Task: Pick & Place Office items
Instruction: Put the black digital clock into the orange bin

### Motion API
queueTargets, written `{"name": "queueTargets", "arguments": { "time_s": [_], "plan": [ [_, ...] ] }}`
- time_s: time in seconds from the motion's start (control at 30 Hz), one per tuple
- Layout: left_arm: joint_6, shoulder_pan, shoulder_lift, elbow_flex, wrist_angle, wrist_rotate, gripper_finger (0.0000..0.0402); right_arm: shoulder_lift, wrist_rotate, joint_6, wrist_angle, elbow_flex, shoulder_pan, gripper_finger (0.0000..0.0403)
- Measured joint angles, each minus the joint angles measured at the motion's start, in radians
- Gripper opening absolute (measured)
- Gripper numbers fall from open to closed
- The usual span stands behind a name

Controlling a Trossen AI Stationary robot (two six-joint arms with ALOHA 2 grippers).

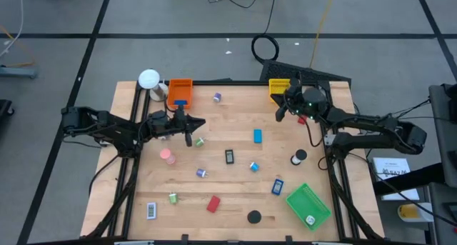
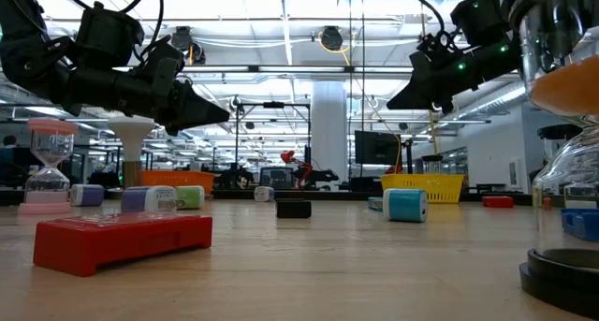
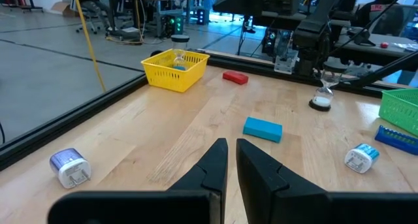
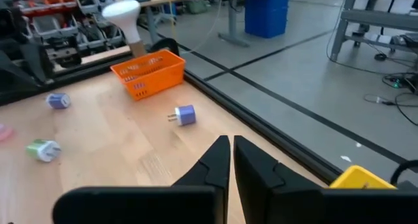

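Hovering above the wooden surface [image 1: 235, 181] with both hands pinched shut and empty: left hand [image 1: 190, 139], right hand [image 1: 280, 114] beside the yellow plastic basket [image 1: 278, 88]. Leaving most small office items [image 1: 258, 136] lying scattered across the surface, sorting barely beginning.

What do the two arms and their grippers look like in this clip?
Both arms are black, jointed and boxy. The right arm shows small green lights near its wrist and a thin dark cable looping below it. The left gripper and right gripper each end in two matte black, tapered, wedge-shaped fingers. No markings are legible.
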Motion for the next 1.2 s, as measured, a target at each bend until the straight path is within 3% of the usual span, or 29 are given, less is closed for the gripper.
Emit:
{"name": "queueTargets", "arguments": {
  "time_s": [0.47,0.8,0.97,1.1,1.2],
  "plan": [
    [0.012,0.0,0.0,0.0,0.005,0.0,0.0037,0.0,0.002,-0.001,0.031,-0.015,0.008,0.0008],
    [-0.107,-0.001,0.0,0.053,-0.004,0.005,0.0037,0.0,0.0,0.0,0.02,-0.015,0.007,0.0005],
    [-0.032,-0.024,0.0,0.165,-0.274,0.044,0.0037,0.005,-0.001,0.04,0.03,-0.033,0.007,0.0004],
    [0.039,-0.064,0.0,0.28,-0.555,-0.03,0.0037,0.005,-0.001,0.086,0.031,-0.05,0.007,0.0004],
    [0.079,-0.099,0.0,0.33,-0.66,-0.092,0.0037,0.005,0.0,0.153,0.033,-0.052,0.007,0.0004]
  ]
}}
